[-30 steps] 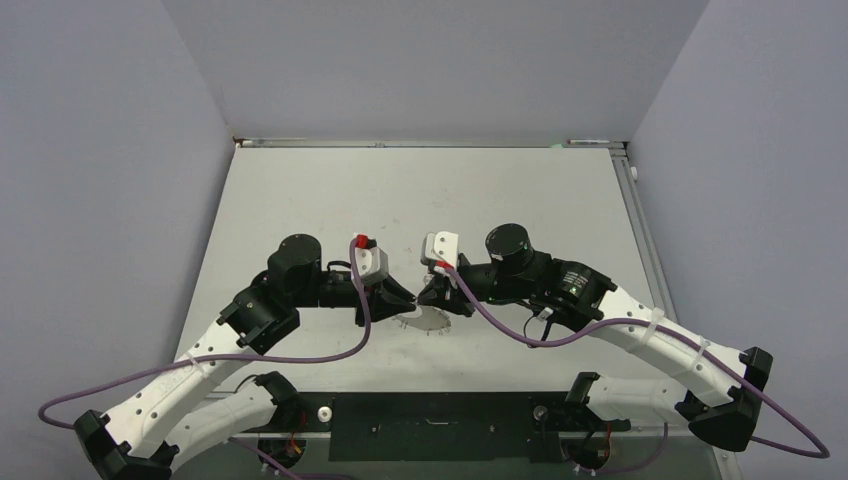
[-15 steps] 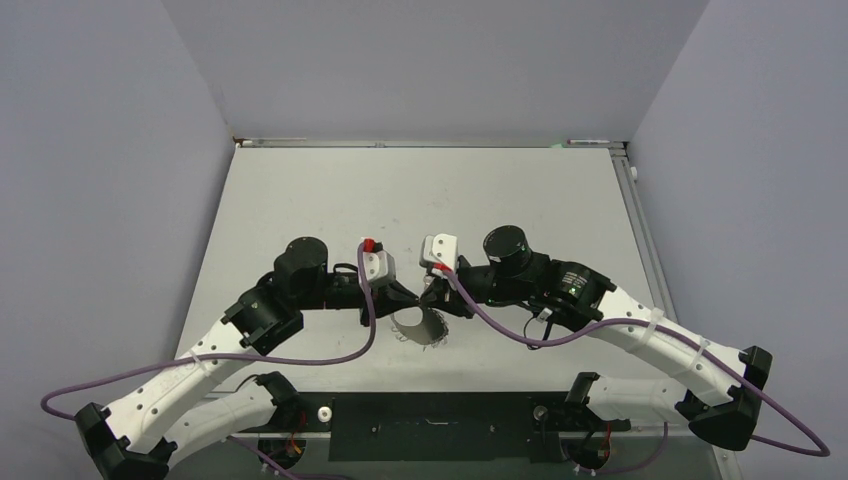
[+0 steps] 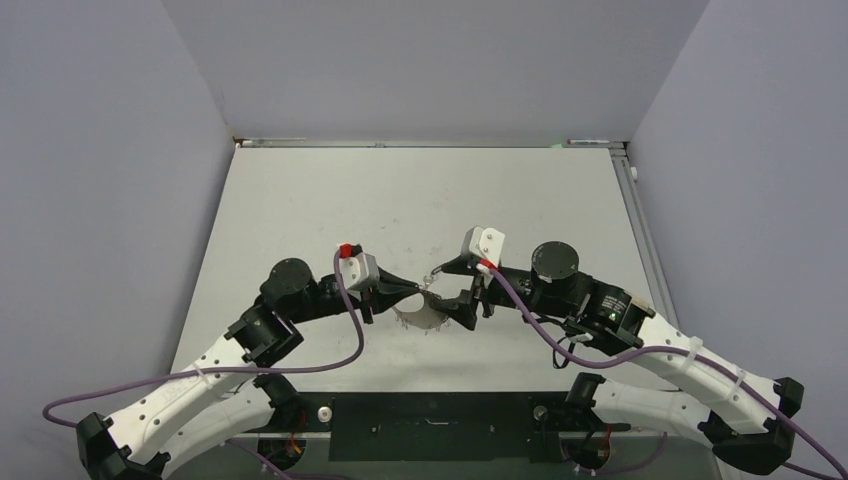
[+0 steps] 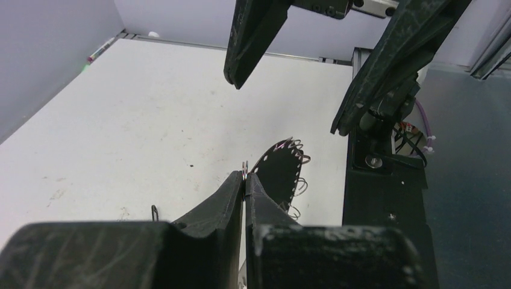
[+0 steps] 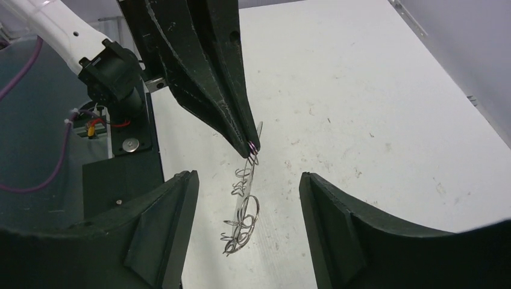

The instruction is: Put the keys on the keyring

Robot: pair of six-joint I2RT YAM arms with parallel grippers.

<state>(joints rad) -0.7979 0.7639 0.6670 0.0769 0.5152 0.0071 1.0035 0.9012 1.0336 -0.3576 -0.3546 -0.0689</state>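
Note:
The keyring (image 3: 420, 318) is a thin silver hoop with small silver loops along its rim, and it hangs above the table. My left gripper (image 3: 417, 289) is shut on its top edge. The left wrist view shows a sliver of silver wire pinched at the left gripper's (image 4: 244, 176) tips, with the keyring (image 4: 282, 170) dark beyond them. My right gripper (image 3: 447, 297) stands open, one finger on each side of the hoop without touching it. In the right wrist view the keyring (image 5: 244, 208) dangles edge-on between the right gripper's (image 5: 246, 180) spread fingers (image 5: 163, 229). The keys are out of view.
The black mounting plate (image 3: 440, 425) and both arm bases lie along the near edge of the white table (image 3: 420, 200). A small dark wire loop of the keyring shows beside the left gripper. A rail (image 3: 640, 230) runs along the table's right side.
My right gripper has opened, let go of the hoop and drawn back to the right. My left gripper closed on the hoop's top and shifted slightly toward the far wall; the hoop now hangs from it alone.

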